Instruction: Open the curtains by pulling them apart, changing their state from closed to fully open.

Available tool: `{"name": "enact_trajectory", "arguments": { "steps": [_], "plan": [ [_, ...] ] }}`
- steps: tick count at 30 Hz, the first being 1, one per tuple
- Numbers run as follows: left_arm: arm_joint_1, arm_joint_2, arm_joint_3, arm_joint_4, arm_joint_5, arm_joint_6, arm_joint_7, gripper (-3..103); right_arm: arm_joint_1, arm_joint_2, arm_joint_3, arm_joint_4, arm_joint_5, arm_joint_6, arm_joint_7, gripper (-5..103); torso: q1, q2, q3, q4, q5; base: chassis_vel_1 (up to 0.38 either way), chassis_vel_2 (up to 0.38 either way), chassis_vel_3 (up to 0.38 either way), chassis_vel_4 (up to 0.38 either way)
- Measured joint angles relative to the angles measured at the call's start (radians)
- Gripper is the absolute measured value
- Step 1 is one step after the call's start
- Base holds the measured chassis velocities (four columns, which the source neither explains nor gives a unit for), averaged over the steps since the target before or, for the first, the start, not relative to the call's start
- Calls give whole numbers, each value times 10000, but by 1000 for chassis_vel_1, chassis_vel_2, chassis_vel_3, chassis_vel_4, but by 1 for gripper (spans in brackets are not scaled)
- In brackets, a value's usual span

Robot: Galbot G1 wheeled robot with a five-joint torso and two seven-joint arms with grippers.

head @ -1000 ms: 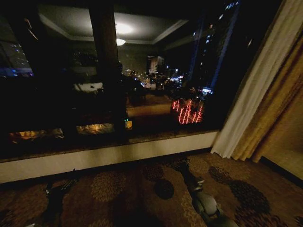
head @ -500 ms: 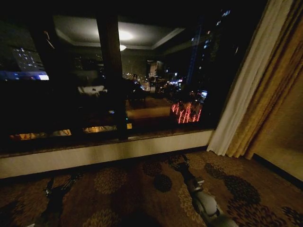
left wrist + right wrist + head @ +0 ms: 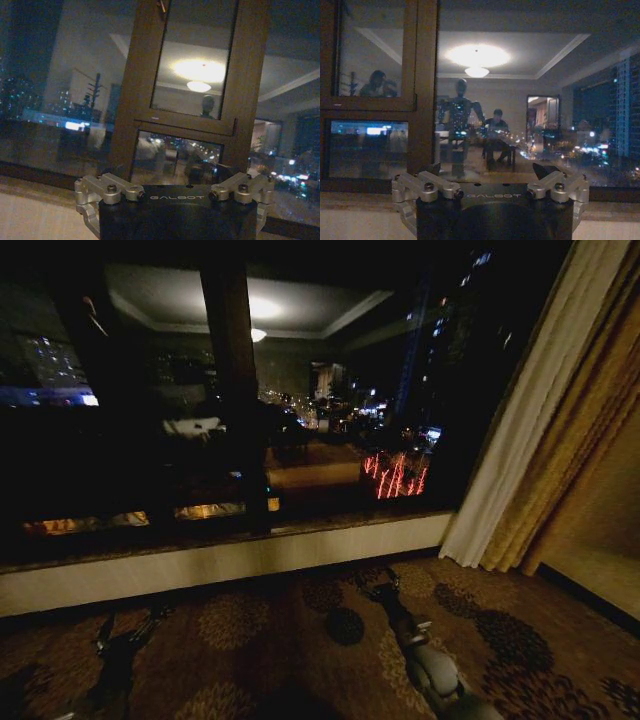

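Observation:
One sheer cream-white curtain (image 3: 525, 410) hangs gathered at the right edge of the dark window (image 3: 300, 410), drawn aside so the glass is uncovered. My left gripper (image 3: 128, 622) hangs low over the carpet at the lower left, open and holding nothing. Near the lower middle, my right gripper (image 3: 384, 585) is also open and empty, well short of the curtain and to its left. In the wrist views, the left gripper (image 3: 172, 175) and the right gripper (image 3: 489, 172) both face the window glass from a distance.
A thick golden-mustard drape (image 3: 590, 450) hangs right of the sheer panel. A pale sill wall (image 3: 250, 560) runs below the window. A brown window post (image 3: 235, 390) stands left of centre. Patterned carpet (image 3: 330, 640) lies between me and the wall.
The whole picture has shifted a little, so the camera moved. Both arms keep their low pose and the curtain hangs as before.

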Motion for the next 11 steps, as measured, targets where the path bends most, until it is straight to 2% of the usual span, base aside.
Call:
{"name": "enact_trajectory", "arguments": {
  "steps": [4,11],
  "plan": [
    [2,0,-2,0,0,0,0,100,-1,0,0,0,0,0,0,100,-5,5,-3,1,-1,64,-32,-65,33],
    [2,0,-1,0,0,0,0,100,-1,0,0,0,0,0,0,100,1,1,1,0,0,0,0,0,0]
  ]
}}
